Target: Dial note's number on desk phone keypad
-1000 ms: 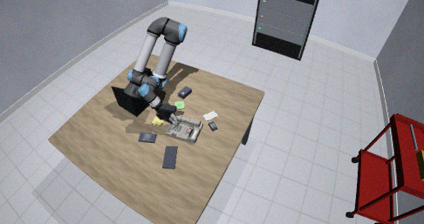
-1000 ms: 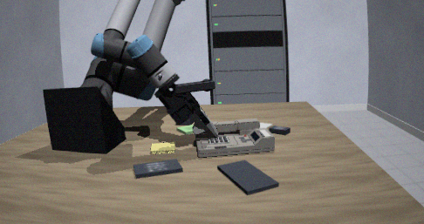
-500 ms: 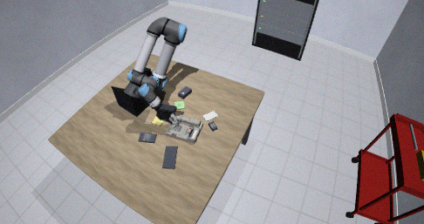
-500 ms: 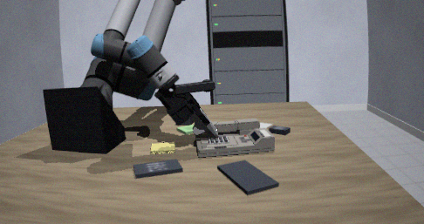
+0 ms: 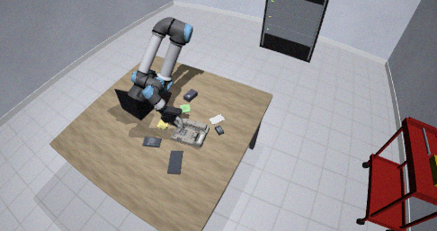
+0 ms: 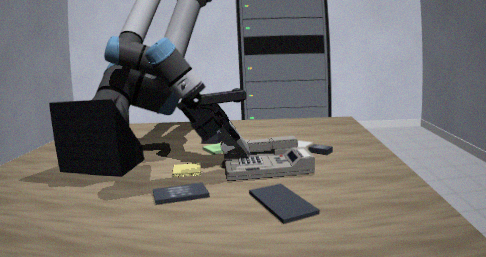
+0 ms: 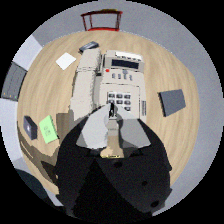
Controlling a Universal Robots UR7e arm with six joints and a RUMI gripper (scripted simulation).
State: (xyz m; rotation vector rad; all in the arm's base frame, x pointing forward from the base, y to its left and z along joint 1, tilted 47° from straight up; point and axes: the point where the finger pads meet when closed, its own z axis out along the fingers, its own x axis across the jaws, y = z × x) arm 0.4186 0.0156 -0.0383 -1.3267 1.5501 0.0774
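A: Keypad location?
B: On the desk phone, mid-counter, handset cradled along its left.
A: Gripper?
B: Clenched on nothing, tips together, poised directly over the keypad's near rows; pressing means straight down.

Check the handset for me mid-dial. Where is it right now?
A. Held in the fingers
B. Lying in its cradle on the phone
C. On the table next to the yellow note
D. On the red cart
B: the handset lies along the desk phone in its cradle, while the shut gripper points at the keypad, holding nothing.
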